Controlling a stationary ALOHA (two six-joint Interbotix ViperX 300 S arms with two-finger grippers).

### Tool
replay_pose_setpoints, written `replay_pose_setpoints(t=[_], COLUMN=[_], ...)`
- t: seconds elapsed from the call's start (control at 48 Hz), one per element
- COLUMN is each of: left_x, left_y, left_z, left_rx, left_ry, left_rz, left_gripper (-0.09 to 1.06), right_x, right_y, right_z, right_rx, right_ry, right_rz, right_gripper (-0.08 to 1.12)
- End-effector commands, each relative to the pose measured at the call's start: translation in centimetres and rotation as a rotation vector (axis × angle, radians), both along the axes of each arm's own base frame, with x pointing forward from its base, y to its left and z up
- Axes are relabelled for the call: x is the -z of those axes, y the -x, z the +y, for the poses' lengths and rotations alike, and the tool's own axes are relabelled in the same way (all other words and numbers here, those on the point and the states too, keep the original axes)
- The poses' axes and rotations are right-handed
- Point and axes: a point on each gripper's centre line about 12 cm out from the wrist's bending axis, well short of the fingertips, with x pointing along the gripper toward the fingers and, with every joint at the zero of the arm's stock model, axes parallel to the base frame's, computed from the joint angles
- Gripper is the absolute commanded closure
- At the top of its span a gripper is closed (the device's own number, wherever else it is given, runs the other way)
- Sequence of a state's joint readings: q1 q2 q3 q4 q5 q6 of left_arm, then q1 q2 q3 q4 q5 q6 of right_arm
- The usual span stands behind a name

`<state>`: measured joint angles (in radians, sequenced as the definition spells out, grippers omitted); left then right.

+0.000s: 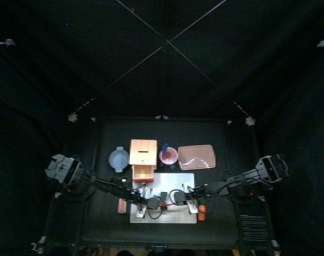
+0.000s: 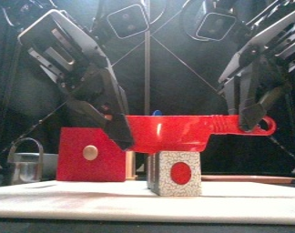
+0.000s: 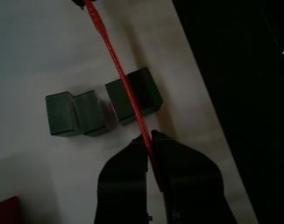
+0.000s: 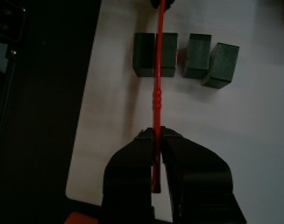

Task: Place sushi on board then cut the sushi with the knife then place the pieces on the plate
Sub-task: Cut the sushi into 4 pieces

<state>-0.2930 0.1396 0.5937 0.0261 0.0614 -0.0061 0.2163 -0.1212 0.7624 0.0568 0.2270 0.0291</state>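
The knife [image 2: 175,132] is gripped at both ends: the blade by the left end effector [image 3: 151,144], the handle by the right end effector [image 4: 156,140]. The sushi [image 4: 200,52] lies just under it on the board [image 2: 65,200], its long axis crossed by the blade above one end block. Little room is left behind the board, where the plate [image 1: 198,156] lies back-right, nearer the right arm.

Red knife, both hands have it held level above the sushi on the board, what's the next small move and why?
Probably press the red knife straight down with both hands together. The left hand and right hand grip its two ends, and its blade is lined up across the widest sushi block, which looks uncut on the white board.
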Motion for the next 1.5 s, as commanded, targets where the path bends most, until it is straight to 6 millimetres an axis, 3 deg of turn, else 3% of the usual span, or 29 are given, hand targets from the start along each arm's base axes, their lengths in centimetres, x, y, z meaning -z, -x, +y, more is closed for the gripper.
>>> replay_pose_setpoints(t=[0.021, 0.833, 1.5], left_x=[-2.3, -3.4, -2.6], left_y=[-0.9, -0.7, -0.5], left_z=[-0.3, -0.3, -0.4], left_rx=[0.014, 0.013, 0.014], left_ry=[0.008, 0.018, 0.015], left_rz=[-0.074, -0.099, -0.077], left_gripper=[0.58, 0.58, 0.58], right_x=[-2.3, -2.0, -1.4], right_y=[-0.9, -0.6, -0.4], right_z=[-0.8, -0.2, 0.2], right_rx=[0.019, 0.025, 0.033], right_ry=[-0.004, -0.034, -0.055], right_rz=[-0.079, -0.062, -0.037], right_gripper=[0.65, 0.65, 0.65])
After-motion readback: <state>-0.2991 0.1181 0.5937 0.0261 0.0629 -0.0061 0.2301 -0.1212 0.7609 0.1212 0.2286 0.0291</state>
